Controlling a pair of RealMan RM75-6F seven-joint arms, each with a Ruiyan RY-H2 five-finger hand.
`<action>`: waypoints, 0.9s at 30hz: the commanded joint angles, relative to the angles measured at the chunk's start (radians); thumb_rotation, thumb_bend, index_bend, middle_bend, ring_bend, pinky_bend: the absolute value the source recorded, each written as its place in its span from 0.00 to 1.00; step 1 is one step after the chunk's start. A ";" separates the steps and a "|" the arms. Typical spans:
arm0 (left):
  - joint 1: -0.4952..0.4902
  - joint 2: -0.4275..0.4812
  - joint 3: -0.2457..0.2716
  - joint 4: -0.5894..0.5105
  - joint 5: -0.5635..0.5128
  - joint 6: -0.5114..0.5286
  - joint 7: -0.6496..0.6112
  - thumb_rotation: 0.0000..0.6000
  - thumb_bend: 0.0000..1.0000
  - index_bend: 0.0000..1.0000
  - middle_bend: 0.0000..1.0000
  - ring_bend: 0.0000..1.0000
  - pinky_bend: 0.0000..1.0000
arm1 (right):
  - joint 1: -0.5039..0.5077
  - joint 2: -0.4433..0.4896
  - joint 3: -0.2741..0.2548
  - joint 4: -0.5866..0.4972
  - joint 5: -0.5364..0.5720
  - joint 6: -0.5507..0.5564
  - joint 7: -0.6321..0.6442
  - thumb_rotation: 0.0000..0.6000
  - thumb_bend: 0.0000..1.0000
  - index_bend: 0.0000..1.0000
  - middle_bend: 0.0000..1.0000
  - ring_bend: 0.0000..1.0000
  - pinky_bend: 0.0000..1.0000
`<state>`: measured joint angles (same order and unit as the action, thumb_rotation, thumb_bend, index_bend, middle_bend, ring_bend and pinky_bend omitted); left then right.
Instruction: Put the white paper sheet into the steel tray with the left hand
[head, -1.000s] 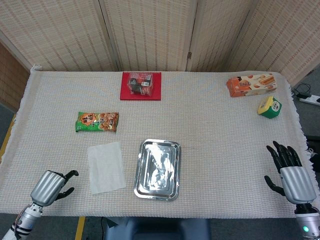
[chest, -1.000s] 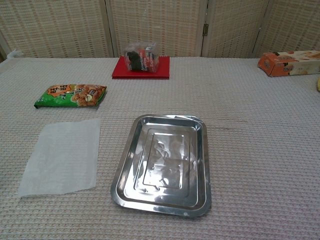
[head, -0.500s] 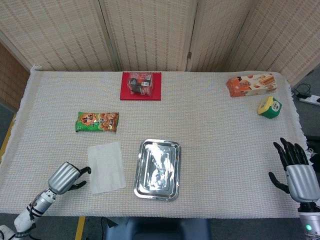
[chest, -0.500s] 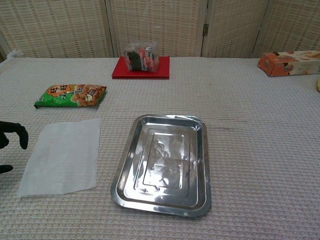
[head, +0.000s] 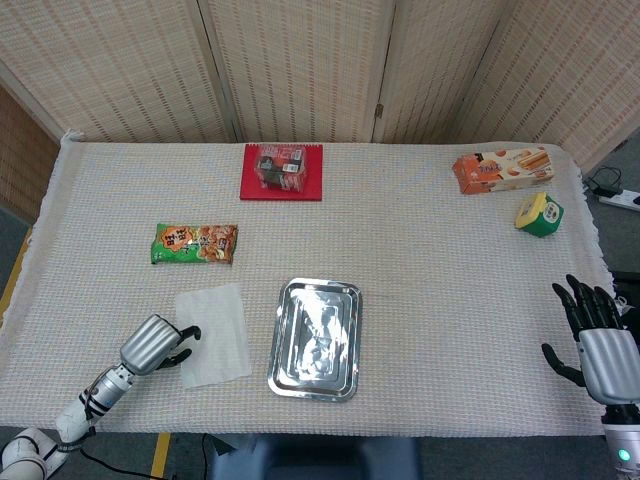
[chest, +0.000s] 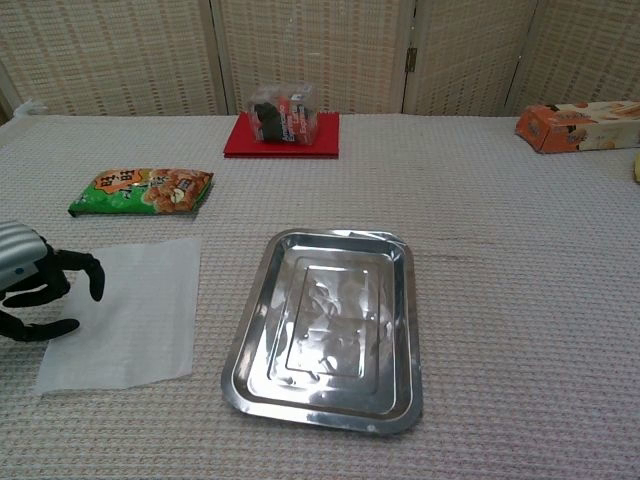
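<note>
One white paper sheet (chest: 130, 314), one steel tray (chest: 262, 290), left robot hand (head: 156, 345) empty, fingers apart.

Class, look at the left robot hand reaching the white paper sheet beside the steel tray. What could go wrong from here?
1. The white paper sheet lies flat on the textured cloth, so the fingers may slide over it or crumple it rather than lift it.
2. The left robot hand is only at the sheet's near-left edge; a weak pinch there could drop it short of the steel tray.
</note>
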<state>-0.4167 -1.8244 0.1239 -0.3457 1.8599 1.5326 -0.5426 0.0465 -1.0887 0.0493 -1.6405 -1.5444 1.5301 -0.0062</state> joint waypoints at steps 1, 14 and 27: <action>-0.003 -0.001 0.006 0.014 -0.008 0.014 -0.002 1.00 0.36 0.49 1.00 1.00 1.00 | 0.003 0.000 -0.001 0.002 0.001 -0.008 0.002 1.00 0.37 0.00 0.00 0.00 0.00; 0.038 0.040 0.064 0.034 -0.013 0.022 0.010 1.00 0.36 0.47 1.00 1.00 1.00 | 0.003 -0.003 -0.008 -0.008 -0.017 -0.006 -0.006 1.00 0.37 0.00 0.00 0.00 0.00; 0.030 -0.018 0.072 0.089 -0.032 0.028 -0.033 1.00 0.36 0.43 1.00 1.00 1.00 | 0.008 -0.010 -0.009 -0.007 -0.013 -0.018 -0.018 1.00 0.36 0.00 0.00 0.00 0.00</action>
<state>-0.3822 -1.8337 0.1980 -0.2593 1.8305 1.5535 -0.5698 0.0540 -1.0980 0.0409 -1.6478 -1.5580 1.5123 -0.0236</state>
